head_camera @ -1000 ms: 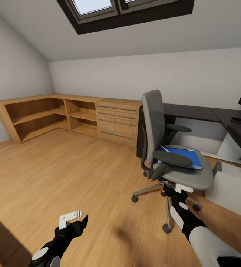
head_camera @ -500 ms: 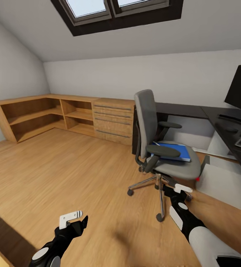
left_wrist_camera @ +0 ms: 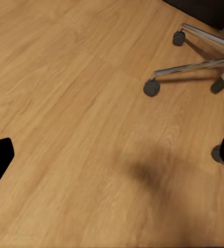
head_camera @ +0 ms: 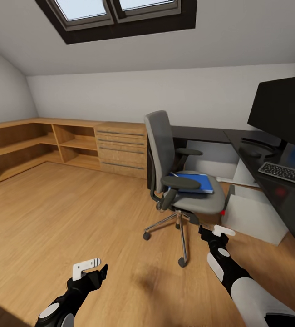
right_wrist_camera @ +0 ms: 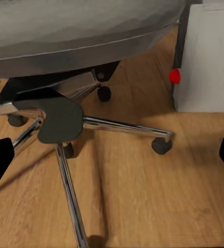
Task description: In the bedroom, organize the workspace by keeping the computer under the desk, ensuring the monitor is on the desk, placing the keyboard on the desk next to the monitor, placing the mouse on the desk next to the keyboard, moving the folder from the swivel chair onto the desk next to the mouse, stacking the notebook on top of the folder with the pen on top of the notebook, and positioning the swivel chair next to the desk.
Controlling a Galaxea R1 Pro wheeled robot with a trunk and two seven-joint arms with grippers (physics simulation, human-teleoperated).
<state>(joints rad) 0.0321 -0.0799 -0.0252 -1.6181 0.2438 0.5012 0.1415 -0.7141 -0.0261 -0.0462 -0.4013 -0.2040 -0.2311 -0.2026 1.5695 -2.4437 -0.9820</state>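
Evidently the approach is under way: the blue folder (head_camera: 194, 182) lies on the swivel chair (head_camera: 179, 181) seat at one o'clock, the desk (head_camera: 274, 181) at three. Both the left gripper (head_camera: 90, 269) and the right gripper (head_camera: 216, 232) spread wide, empty; next, reach for the folder.

Attic room of a home, fitted as a study. A sloping white ceiling carries a dark-framed skylight (head_camera: 120, 16). The floor (head_camera: 66, 213) is light wood plank. Low light-wood shelving with a drawer unit (head_camera: 66, 145) runs along two walls. A black-topped desk (head_camera: 211, 134) bears a monitor (head_camera: 281, 109) and a keyboard (head_camera: 286, 173); a grey swivel chair (head_camera: 174, 172) stands before it.
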